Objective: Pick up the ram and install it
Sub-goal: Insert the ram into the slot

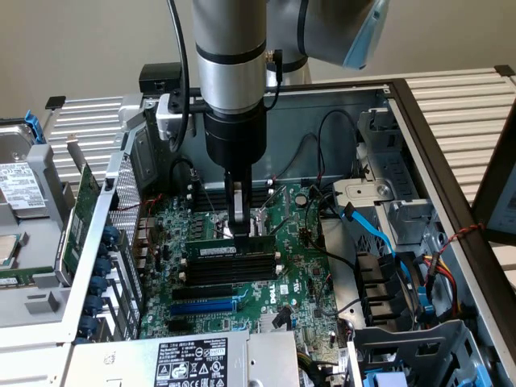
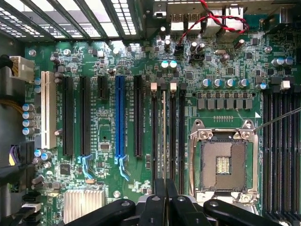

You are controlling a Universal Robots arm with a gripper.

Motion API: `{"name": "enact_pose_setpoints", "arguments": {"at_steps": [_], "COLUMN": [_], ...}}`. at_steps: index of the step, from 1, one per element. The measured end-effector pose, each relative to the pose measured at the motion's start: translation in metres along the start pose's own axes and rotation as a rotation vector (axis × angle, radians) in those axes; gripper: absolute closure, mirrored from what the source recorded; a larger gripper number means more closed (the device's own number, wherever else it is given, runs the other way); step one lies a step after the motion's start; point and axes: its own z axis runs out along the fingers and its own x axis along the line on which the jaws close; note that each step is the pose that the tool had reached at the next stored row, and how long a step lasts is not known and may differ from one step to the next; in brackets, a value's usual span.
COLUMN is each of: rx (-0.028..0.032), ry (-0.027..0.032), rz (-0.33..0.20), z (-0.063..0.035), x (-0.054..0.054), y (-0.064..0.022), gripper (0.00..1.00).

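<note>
While the gripper [image 1: 239, 232], jaws together, sits atop the ram [image 1: 219, 251] standing just beside the socket [image 2: 223, 162], pressure should, in my judgement, stay vertical and centred, keeping it upright.

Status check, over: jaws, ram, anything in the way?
Jaws shut, gripper at top edge of the ram. Ram upright among the black slots. Nothing in the way.
</note>
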Motion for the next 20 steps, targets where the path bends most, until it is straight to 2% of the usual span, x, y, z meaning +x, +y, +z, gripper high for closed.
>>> {"name": "enact_pose_setpoints", "arguments": {"at_steps": [20], "rx": [-0.0022], "ry": [0.0001], "rz": [-0.001], "z": [0.0047], "x": [0.0071], "y": [-0.0004], "gripper": [0.88]}}
